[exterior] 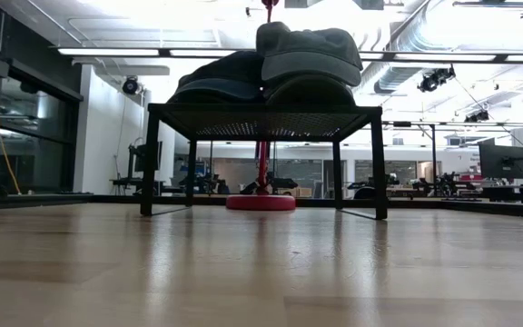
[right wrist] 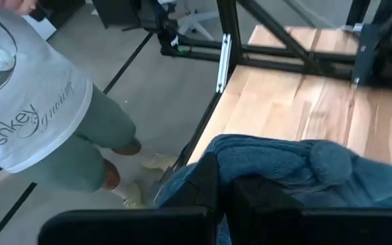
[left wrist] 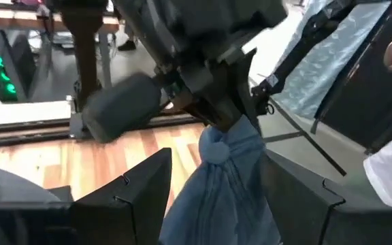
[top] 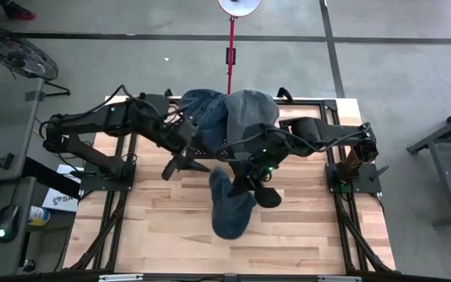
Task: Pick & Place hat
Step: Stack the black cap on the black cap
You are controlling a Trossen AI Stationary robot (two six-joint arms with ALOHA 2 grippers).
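A blue denim hat (top: 229, 207) hangs over the middle of the table below my right gripper (top: 258, 182), which is shut on it. My left gripper (top: 185, 163) stands open to the hat's left, level with it. Its two fingers (left wrist: 141, 194) frame the hat (left wrist: 223, 190) in the left wrist view without touching it. More hats (exterior: 307, 54), denim and grey, lie piled on top of a black mesh rack (exterior: 261, 113) at the table's far middle. Neither gripper shows in the low view. My right gripper pinches a bunched fold of the blue hat's cloth (left wrist: 215, 144) between its two shut fingers (right wrist: 203, 190), coming slanting down from the table's right. The hat hangs slack below the fingers, clear of the table.
A red stand on a round base (exterior: 260, 202) rises behind the rack. A person in a white shirt (right wrist: 33, 116) stands on the floor beside the table. Bare wood (top: 171, 243) lies on the near half of the table. Frame bars (top: 343, 211) run along both sides.
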